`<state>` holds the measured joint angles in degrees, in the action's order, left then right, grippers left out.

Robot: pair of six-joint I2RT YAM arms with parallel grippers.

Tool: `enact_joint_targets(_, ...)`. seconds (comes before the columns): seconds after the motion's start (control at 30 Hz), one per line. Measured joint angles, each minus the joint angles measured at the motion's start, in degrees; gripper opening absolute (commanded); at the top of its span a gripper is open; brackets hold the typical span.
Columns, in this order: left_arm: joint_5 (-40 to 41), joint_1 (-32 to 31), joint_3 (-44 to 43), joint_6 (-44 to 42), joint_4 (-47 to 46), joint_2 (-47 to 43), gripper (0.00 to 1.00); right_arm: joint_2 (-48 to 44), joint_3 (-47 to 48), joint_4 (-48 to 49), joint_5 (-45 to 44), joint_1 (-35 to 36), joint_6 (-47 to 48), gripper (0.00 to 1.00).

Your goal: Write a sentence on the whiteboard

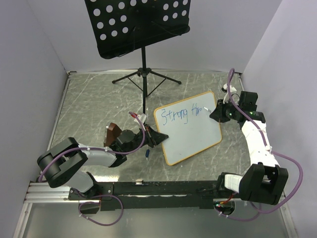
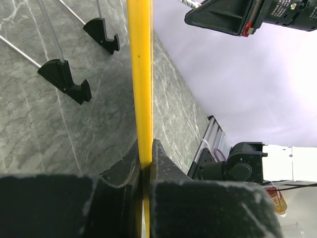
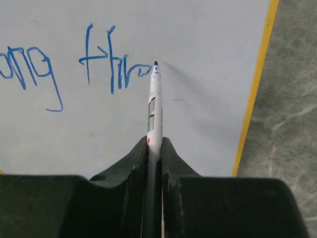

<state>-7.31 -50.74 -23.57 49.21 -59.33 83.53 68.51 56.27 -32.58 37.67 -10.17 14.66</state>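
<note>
Blue handwritten sentence [image 3: 111, 69] on the small white rectangular whiteboard [image 1: 193, 141] with the thin tan-orange frame reads only "Strong thro". By my reckoning the task is under halfway: the second word needs finishing and a whole lower line is unwritten.

The slim white marker [image 3: 154, 109] juts straight ahead of the right gripper [image 3: 154, 146], pinched tight between the closed jaws, with its tip on the board just past the last letter. Bare white surface lies ahead and to the right of it.

The left gripper [image 2: 145, 148] is clamped on the board's opposite edge, holding it up above the grey marbled table [image 1: 99, 104]. Beyond both grippers stands the black perforated music stand [image 1: 136, 22].
</note>
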Motion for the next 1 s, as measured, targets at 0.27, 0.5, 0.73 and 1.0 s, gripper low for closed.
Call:
enact_joint_targets(0.27, 0.00, 0.00, 0.00, 0.00, 0.02, 0.00, 0.01, 0.00, 0.00, 0.00, 0.52, 0.00, 0.17, 0.00)
enact_joint_targets(0.5, 0.00, 0.00, 0.00, 0.00, 0.02, 0.00, 0.01, 0.00, -0.02, 0.00, 0.98, 0.00, 0.22, 0.00)
enact_joint_targets(0.73, 0.00, 0.00, 0.00, 0.00, 0.02, 0.00, 0.01, 0.00, -0.02, 0.00, 1.14, 0.00, 0.35, 0.00)
enact_joint_targets(1.0, 0.00, 0.00, 0.00, -0.02, 0.02, 0.00, 0.01, 0.00, 0.00, 0.00, 1.25, 0.00, 0.59, 0.00)
